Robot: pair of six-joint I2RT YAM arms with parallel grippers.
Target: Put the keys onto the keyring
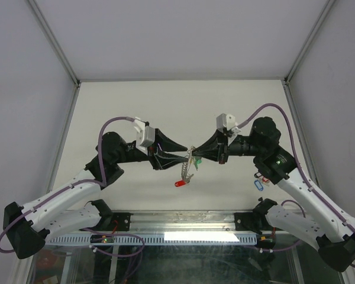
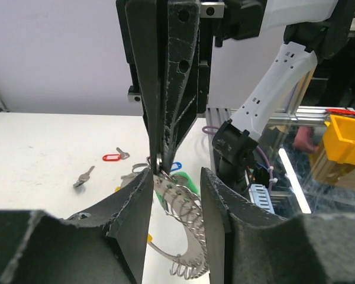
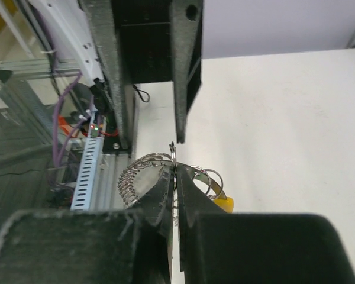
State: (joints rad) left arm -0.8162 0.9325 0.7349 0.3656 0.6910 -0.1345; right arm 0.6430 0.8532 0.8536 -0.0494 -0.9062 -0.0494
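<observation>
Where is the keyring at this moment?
In the top view the keyring hangs over the middle of the table: the right pincer is shut on it, and the left pincer stands open around it.

I can read no letters, numbers, labels or brand marks anywhere in my views. The red key tag (image 2: pixel 110 157) lying on the surface (image 2: pixel 35 154) is too small to show any writing.
</observation>
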